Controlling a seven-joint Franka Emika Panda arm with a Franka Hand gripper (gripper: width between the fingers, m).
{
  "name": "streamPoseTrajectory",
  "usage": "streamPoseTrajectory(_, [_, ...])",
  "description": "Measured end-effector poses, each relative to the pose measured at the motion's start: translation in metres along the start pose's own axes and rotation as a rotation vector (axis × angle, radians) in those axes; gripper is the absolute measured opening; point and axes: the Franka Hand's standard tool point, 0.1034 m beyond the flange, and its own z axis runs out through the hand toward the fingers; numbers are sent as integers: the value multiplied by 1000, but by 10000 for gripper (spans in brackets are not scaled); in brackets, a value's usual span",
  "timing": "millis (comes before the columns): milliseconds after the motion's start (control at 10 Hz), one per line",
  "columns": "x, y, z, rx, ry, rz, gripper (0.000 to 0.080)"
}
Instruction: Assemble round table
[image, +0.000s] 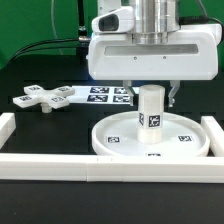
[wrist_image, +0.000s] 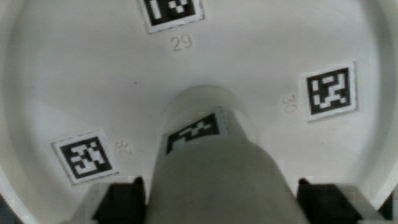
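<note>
Claw (image: 150, 96) clamped around upright leg (image: 150, 108) on disc (image: 115, 143), hub hidden behind leg.

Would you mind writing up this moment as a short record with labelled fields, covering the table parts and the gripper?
disc: large rimmed disc flat on the table, inside the white border rails
leg: short cylinder leg upright at the disc's centre
foot: cross-shaped foot loose on the table, toward the exterior view's left
marker board: marker board behind the disc
gripper: gripper straddling the leg's top; contact unclear
</note>
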Motion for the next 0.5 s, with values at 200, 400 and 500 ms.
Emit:
streamPoseTrajectory(200, [1,0,0,1,1,122,409])
streamPoseTrajectory(400, [1,0,-1,6,0,212,409])
streamPoseTrajectory(500, [1,-1,-1,7,0,209,421])
